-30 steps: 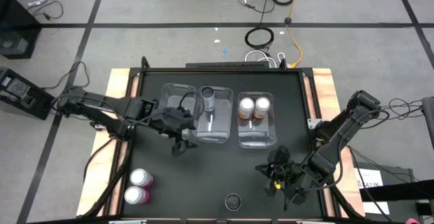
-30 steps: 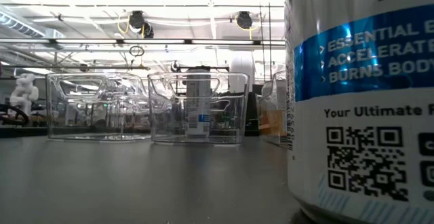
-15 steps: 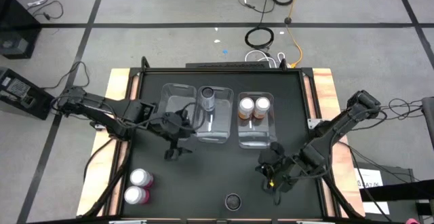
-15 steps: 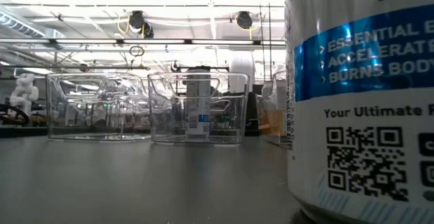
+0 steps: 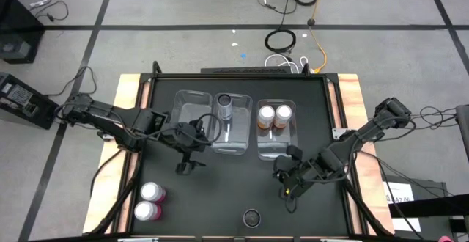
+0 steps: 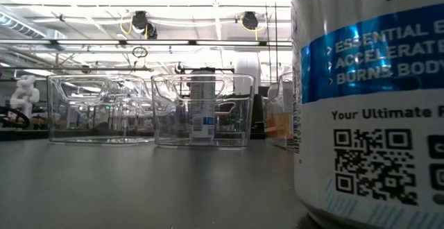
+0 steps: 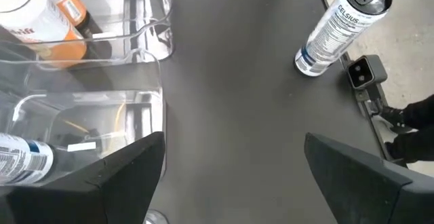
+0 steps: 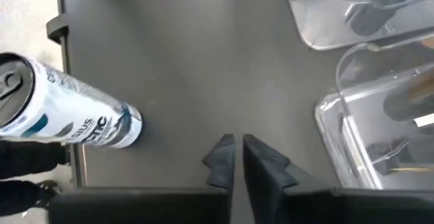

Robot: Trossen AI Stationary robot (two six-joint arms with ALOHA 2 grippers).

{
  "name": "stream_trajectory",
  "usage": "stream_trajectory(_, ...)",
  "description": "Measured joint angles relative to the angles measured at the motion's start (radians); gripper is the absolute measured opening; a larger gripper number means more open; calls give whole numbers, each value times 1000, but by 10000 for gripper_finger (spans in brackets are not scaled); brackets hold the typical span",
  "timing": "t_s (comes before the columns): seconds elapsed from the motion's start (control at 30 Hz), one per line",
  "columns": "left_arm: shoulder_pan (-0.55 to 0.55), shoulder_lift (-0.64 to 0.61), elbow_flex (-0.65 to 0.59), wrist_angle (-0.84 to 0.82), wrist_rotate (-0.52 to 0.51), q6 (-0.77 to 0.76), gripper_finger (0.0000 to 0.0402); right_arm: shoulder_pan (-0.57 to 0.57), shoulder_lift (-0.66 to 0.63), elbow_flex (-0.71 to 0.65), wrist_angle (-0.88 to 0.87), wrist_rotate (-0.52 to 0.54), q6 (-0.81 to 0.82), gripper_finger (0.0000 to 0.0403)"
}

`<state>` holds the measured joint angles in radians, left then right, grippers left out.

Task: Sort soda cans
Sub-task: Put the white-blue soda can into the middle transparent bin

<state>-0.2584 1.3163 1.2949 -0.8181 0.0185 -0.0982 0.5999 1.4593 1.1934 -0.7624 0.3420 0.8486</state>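
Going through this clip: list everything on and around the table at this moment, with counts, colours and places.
Pink cans: two, pink bodies, white tops, standing at the table's near left corner.
Orange cans: two, orange, side by side in the right bin.
Dark can in bin: one, grey-black, in the middle bin.
Loose dark can: one, white and blue label, standing at the near edge, centre.
Clear bins: three, transparent, in a row at the table's middle; the left one holds no can.
Table: one, black top.
Cables: black and orange, on the floor behind the table.
Left gripper: open, near the left bin.
Right gripper: shut, empty, near the right bin.
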Motion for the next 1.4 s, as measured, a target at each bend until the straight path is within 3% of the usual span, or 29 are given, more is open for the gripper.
stream_trajectory(0.13,0,0,0,0,0,0,363,-9,0,0,-11,8,50,82)
stream_trajectory(0.27,0,0,0,0,0,1,363,-12,0,0,-23,80,122,163)
stream_trajectory(0.43,0,0,0,0,0,1,363,-11,0,0,-38,97,86,261)
stream_trajectory(0.57,0,0,0,0,0,1,363,-11,0,0,-56,105,34,313)
stream_trajectory(0.73,0,0,0,0,0,2,363,-10,0,0,-17,99,75,336)
stream_trajectory(1.23,0,0,0,0,0,2,363,-12,0,0,4,37,30,339)
stream_trajectory(1.4,0,0,0,0,0,1,363,-16,0,0,2,-35,49,377)
